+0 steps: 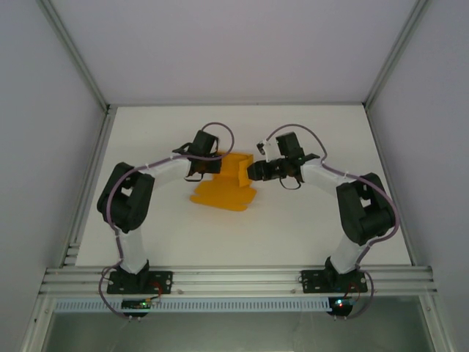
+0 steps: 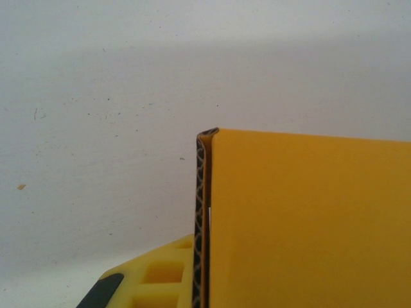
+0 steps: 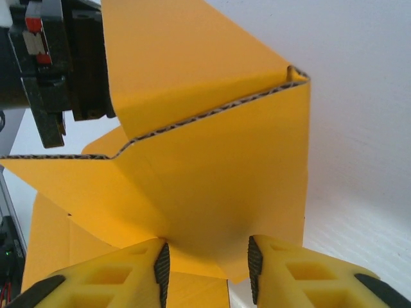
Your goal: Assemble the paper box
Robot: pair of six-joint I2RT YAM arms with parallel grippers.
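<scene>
The paper box point(image 1: 223, 192) is an orange-yellow card sheet in the middle of the table, partly folded, with one panel standing up at its far side. My left gripper point(image 1: 202, 169) is shut on that upright panel point(image 2: 308, 218); the card's corrugated edge runs right beside my yellow finger point(image 2: 154, 282). My right gripper point(image 1: 252, 171) reaches in from the right. Its jaws are open around a folded flap of the box point(image 3: 212, 167), and the black pad point(image 3: 162, 269) of the left finger is close to the card. The left gripper's black body point(image 3: 58, 64) shows behind the sheet.
The white table point(image 1: 308, 220) has bare room on all sides of the box. Aluminium rails point(image 1: 234, 279) run along the near edge by the arm bases, and another rail point(image 1: 91, 191) lines the left side. White walls enclose the cell.
</scene>
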